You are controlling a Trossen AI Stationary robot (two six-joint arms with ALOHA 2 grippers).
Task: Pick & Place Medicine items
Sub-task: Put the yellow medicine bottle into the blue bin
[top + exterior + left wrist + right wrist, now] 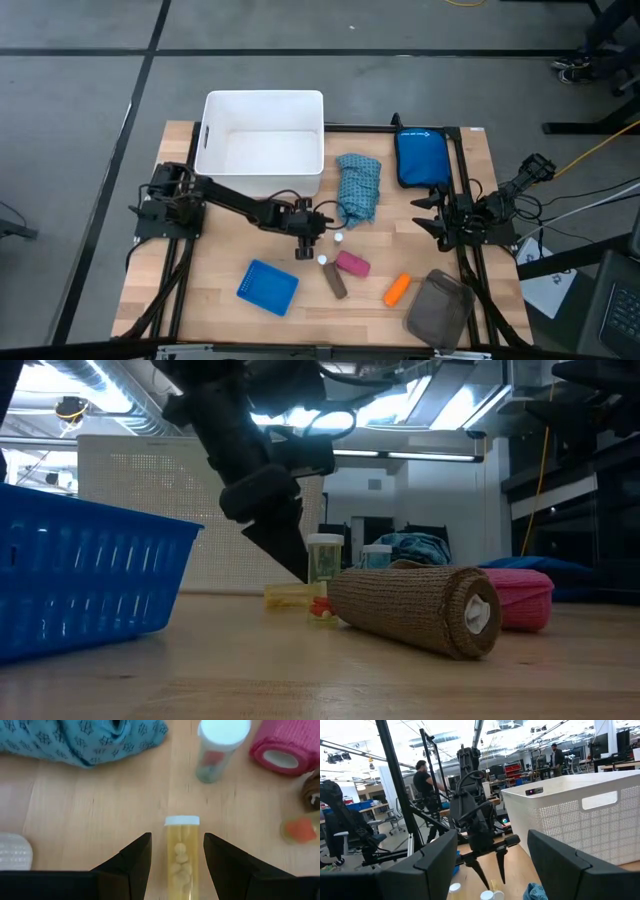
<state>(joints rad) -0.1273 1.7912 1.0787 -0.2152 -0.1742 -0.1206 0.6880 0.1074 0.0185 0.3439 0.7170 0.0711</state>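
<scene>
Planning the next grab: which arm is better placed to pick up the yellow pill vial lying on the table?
Left. Its claw is open and straddles the yellow pill vial. The right claw waits at the table's right edge near the blue pouch.

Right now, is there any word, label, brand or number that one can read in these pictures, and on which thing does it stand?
None can be read.
Blue pouch: a small white mark on top, too small to read.
Pill vial between the open left pincer fingers: no label shows.
Second vial: its label is blurred.
White bin, blue basket, pink roll: no text shows.
</scene>
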